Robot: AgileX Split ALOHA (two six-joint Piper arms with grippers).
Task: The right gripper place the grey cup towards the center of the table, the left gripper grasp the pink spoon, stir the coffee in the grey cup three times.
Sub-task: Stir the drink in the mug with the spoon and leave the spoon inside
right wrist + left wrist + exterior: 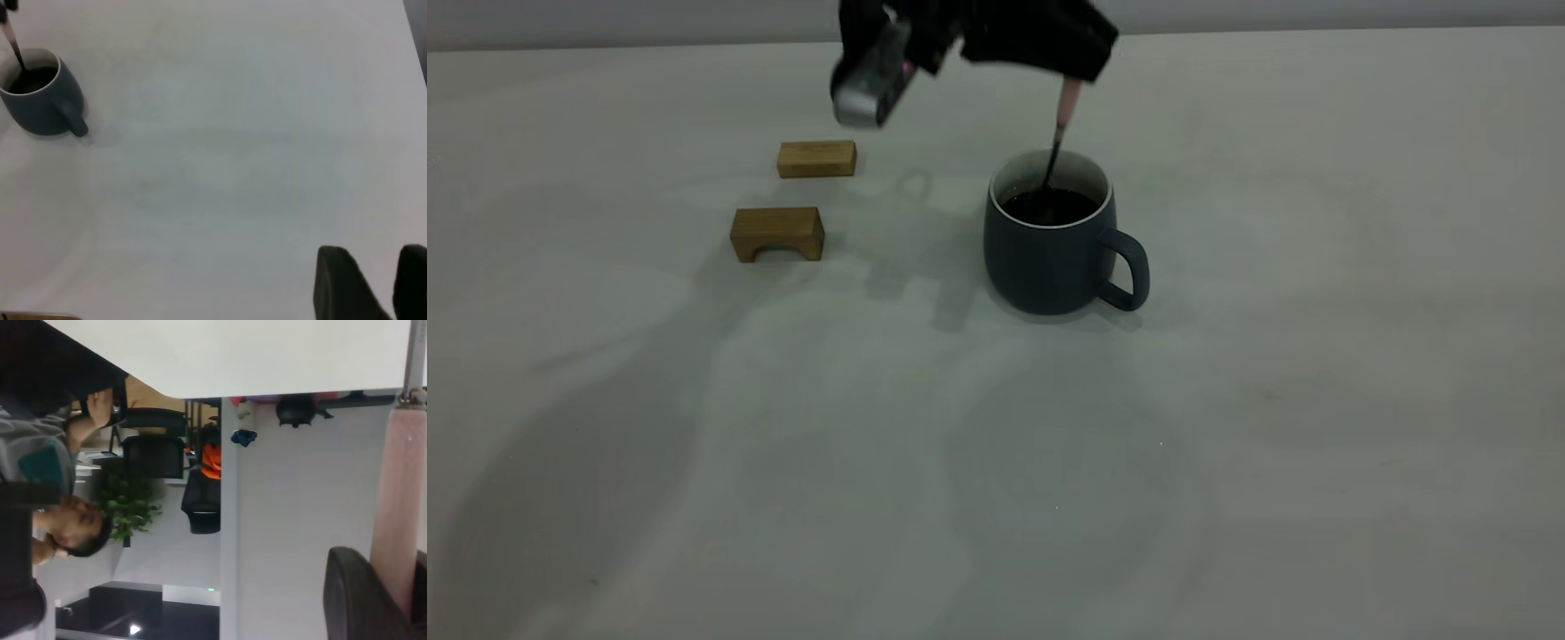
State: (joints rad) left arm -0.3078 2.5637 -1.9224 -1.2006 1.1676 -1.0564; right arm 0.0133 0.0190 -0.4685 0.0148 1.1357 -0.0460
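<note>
- The cup [1054, 249] is sitting upright near the middle of the table [1227, 444]; it is a rounded, matte slate-grey mug with a thin pale rim, an off-white inside and a loop handle turned toward the exterior view's right.
- Inside it, the coffee [1054, 206] is lying dark, almost black and glossy, a little below the rim.
- The spoon [1063, 124] is standing nearly upright in the cup: its rounded pale pink handle is sticking out above the rim, its thin grey metal neck is running down into the coffee, and its bowl is hidden under the liquid.
- The left gripper [1069, 76] is hanging directly above the cup, its black fingers clenched around the top of the pink handle.
- The right gripper [373, 283] is showing only in its own wrist view, well apart from the cup, with two dark fingertips parted by a gap and grasping nothing.
- Two small wooden blocks are resting on the smooth, pale table to the exterior view's left of the cup: a flat rectangular block [816, 159] and, nearer the camera, an arched block [777, 234].
</note>
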